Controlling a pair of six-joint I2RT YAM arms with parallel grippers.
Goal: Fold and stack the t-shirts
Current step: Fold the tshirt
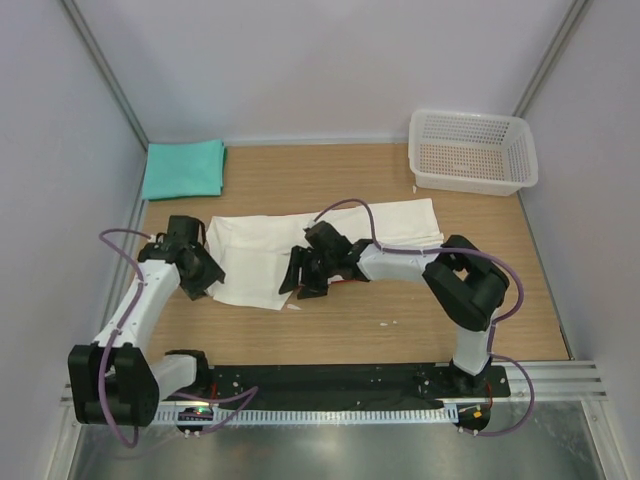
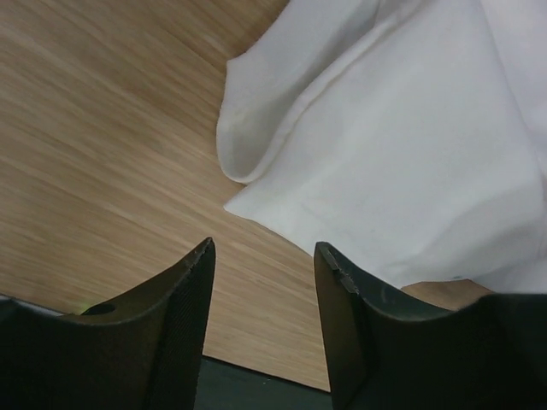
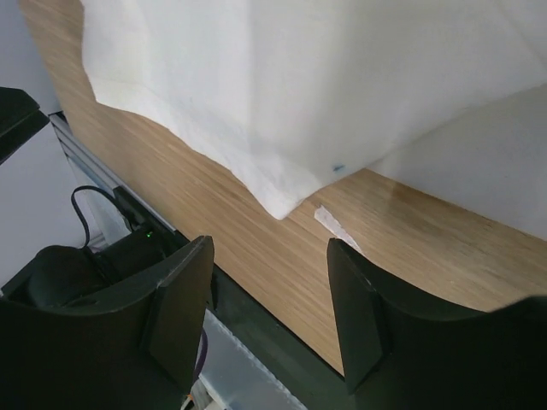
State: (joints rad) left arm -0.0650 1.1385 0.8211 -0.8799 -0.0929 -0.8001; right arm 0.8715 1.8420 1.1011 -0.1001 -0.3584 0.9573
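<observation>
Overall light: bright, even and diffuse, falling from above.
Shadows: soft and short beneath the arms on the wooden table (image 1: 350, 320), with gentle grey shading in the folds of the white t-shirt (image 2: 410, 128).
Exposure: white t-shirt dim and greyish, not washed out, in both wrist views.
Glare: pale sheen on the tabletop at the right of the right wrist view.
Focus: wood grain crisp. The left gripper (image 2: 263, 248) and right gripper (image 3: 269, 243), close to the lens, are dark and slightly soft.
Distortion: enclosure rails lean outward in the top view.

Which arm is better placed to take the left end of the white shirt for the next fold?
Left, probably. The left pincer stands open right at that end of the white shirt, with its corner just ahead. The right pincer, open too, hangs near the middle of the near edge.
</observation>
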